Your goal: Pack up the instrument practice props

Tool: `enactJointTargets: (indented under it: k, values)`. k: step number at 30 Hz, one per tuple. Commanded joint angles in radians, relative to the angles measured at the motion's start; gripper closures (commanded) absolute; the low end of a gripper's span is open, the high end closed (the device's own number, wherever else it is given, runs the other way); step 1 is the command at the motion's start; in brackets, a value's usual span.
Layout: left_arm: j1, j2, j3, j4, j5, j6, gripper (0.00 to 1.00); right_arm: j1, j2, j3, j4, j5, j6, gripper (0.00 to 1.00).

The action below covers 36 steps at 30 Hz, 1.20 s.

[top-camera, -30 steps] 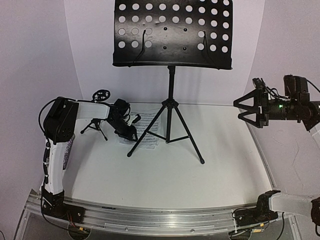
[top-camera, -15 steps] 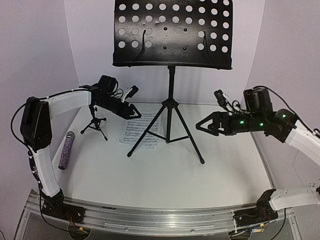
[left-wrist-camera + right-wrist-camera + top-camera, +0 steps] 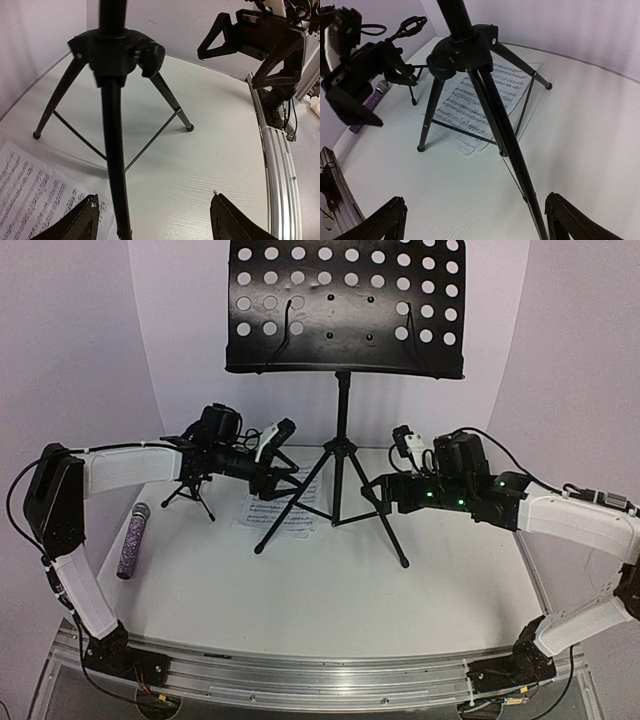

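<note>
White bench underneath, the tall black tripod music stand (image 3: 342,410) is set upright, its pole vertical, just ahead of both pincers and flanked by them. Left pincer (image 3: 155,222) and right pincer (image 3: 477,220) are spread wide, nothing gripped; neither is judged clearly nearer.

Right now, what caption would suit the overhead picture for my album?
The open left gripper and open right gripper flank the tall black perforated tripod music stand over white sheet-music pages.

Lab: railed white table (image 3: 330,590), plain backdrop (image 3: 180,330)
</note>
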Motion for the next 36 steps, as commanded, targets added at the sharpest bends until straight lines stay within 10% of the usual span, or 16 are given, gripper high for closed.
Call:
enactJointTargets:
  k: [1, 8, 18, 36]
  values:
    - [-0.025, 0.07, 0.028, 0.177, -0.096, -0.013, 0.24, 0.005, 0.085, 0.073, 0.085, 0.091, 0.015, 0.07]
    - [-0.045, 0.137, 0.051, 0.215, -0.13, -0.054, 0.41, 0.003, 0.231, 0.148, 0.085, 0.152, -0.077, 0.09]
    - [-0.076, 0.132, 0.014, 0.249, -0.181, -0.158, 0.99, -0.056, 0.306, 0.165, 0.085, 0.167, -0.119, 0.14]
    - [-0.385, 0.047, -0.185, 0.37, -0.657, -0.65, 1.0, -0.238, 0.401, 0.301, 0.059, -0.149, -0.193, 0.17]
